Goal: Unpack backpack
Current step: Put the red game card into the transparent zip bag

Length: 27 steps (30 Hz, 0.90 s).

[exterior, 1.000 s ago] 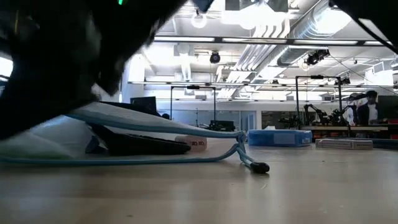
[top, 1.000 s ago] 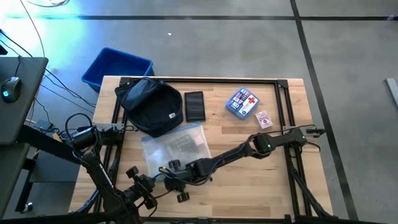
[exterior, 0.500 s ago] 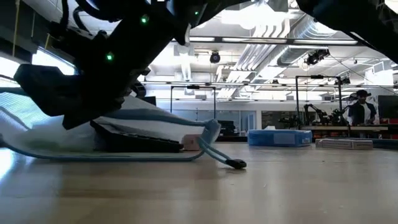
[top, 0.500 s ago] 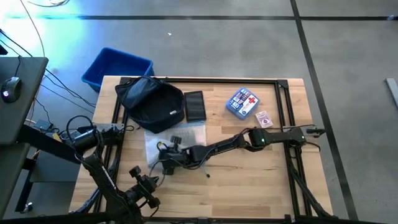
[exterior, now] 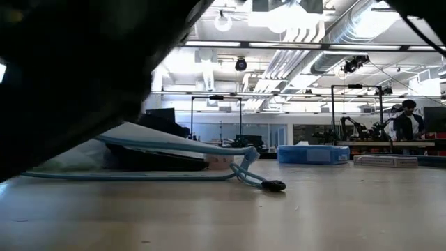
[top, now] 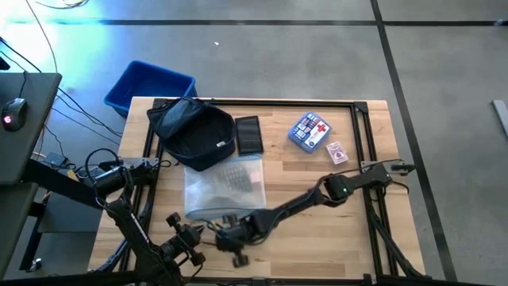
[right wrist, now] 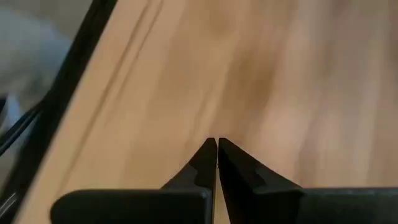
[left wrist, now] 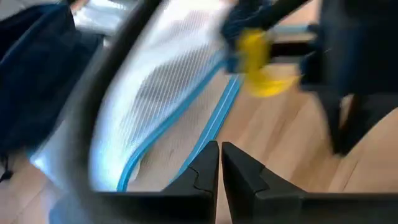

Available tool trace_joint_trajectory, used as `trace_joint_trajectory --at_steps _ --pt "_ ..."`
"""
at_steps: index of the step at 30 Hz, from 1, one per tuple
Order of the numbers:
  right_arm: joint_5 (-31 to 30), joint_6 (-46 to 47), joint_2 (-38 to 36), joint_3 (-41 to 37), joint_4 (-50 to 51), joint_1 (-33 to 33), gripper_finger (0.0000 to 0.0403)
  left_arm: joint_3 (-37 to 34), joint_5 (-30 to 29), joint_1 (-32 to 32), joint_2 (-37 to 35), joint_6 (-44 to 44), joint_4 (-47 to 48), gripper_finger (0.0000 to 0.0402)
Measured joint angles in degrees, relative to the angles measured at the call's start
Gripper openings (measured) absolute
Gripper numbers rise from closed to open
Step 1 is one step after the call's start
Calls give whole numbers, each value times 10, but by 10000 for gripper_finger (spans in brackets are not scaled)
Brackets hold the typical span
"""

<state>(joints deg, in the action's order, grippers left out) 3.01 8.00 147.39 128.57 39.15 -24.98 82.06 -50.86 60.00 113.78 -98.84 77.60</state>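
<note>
Both grippers are closed and empty: the right gripper (top: 236, 253) near the clear pouch (top: 225, 187), the left gripper (top: 189, 245) beside it; the backpack (top: 193, 133) is untouched.

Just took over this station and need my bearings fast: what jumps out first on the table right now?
The backpack sits at the far left of the table, with a clear zip pouch lying flat just in front of it. The right gripper, shut and empty, stretches across to the pouch's near edge; the left gripper waits shut beside it. A first-aid pouch lies far right, and a blue bin sits off the table's corner.
</note>
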Motion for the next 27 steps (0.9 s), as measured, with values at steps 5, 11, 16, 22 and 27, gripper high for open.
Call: trace_joint_trajectory --at_steps 5,11,16,22,27 --pt "-74 -21 -44 1 212 -33 0 0 -31 -1 5 0 -4 0" --pt "-181 30 -46 -6 485 -13 0 0 -32 -3 25 -1 -11 0" --pt "-160 27 -115 -115 465 25 0 0 -7 -4 28 -1 -14 0" --pt "-189 93 -301 -376 360 91 0 0 -9 -2 27 -5 -26 0" --pt "-207 240 -487 -605 322 172 0 0 -17 -4 27 -5 -29 0"
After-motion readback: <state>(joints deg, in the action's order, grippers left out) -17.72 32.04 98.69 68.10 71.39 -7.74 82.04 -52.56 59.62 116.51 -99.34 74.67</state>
